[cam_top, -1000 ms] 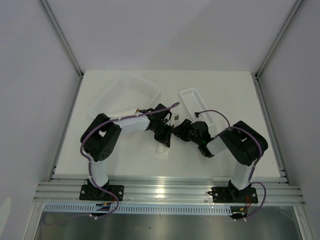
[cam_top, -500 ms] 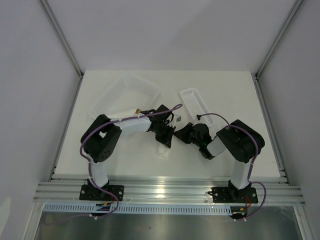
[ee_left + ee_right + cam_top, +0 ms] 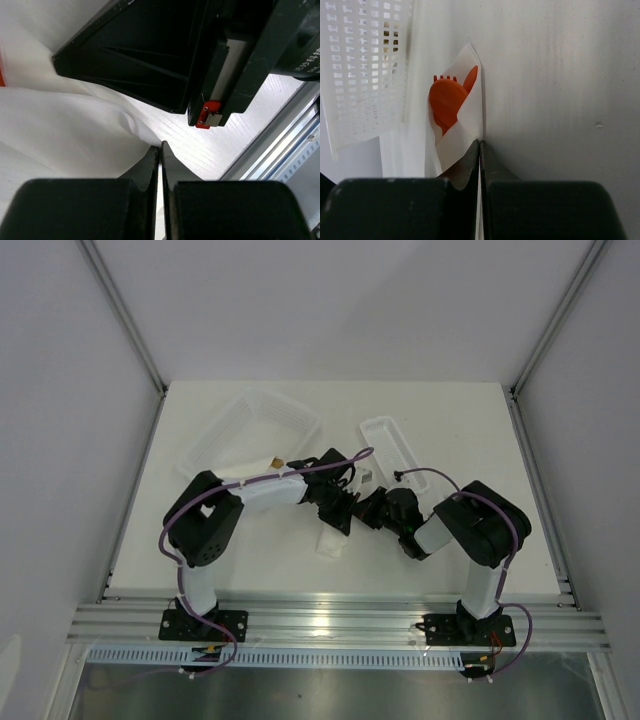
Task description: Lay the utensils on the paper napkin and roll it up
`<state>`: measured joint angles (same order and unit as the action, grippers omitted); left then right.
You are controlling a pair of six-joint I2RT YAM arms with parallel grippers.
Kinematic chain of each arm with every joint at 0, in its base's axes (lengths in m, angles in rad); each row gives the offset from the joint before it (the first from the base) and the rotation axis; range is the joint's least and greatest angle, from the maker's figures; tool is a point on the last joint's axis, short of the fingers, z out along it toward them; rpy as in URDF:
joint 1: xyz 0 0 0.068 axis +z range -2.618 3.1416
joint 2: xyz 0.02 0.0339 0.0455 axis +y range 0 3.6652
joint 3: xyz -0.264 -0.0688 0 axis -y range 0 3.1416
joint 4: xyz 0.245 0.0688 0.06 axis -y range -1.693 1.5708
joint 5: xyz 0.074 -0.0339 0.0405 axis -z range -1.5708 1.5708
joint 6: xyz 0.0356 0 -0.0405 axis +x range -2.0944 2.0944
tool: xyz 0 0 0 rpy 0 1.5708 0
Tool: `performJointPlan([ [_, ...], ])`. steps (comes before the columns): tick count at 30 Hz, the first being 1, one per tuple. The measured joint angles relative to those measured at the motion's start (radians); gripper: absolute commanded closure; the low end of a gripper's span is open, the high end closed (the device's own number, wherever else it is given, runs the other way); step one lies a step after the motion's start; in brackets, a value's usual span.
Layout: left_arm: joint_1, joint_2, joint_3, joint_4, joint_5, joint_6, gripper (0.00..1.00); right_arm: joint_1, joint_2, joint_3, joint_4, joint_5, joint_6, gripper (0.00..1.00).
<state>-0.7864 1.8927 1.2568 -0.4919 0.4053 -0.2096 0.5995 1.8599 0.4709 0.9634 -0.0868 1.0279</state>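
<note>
Paper napkin (image 3: 454, 141) edge pinched in both jaws, utensils (image 3: 445, 102) peeking out.

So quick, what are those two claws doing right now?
Left gripper: closed, pinching the thin white paper napkin.
Right gripper: closed on the same napkin's edge.

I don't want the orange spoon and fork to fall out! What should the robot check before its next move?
1. Are the utensils inside the paper napkin? Ok, they lie in its fold.
2. Is the right gripper pinching the napkin's edge? Ok.
3. Is the left gripper pinching the napkin? Ok, it is shut at the fold.
4. Are all three pieces in? Ok; a spoon bowl, fork tines and a knife tip show clearly.
5. Is the napkin wrapped tight? Not ok; the utensil tops poke out.
</note>
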Motion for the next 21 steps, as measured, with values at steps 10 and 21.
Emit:
performJointPlan([
  [10, 0.0, 0.072, 0.014, -0.006, 0.019, -0.011, 0.95, 0.007, -0.044, -0.002, -0.072, 0.01, -0.012, 0.84],
  [21, 0.001, 0.079, 0.021, -0.014, 0.02, -0.017, 0.94, -0.006, -0.175, 0.0, -0.233, 0.014, -0.1, 0.51],
])
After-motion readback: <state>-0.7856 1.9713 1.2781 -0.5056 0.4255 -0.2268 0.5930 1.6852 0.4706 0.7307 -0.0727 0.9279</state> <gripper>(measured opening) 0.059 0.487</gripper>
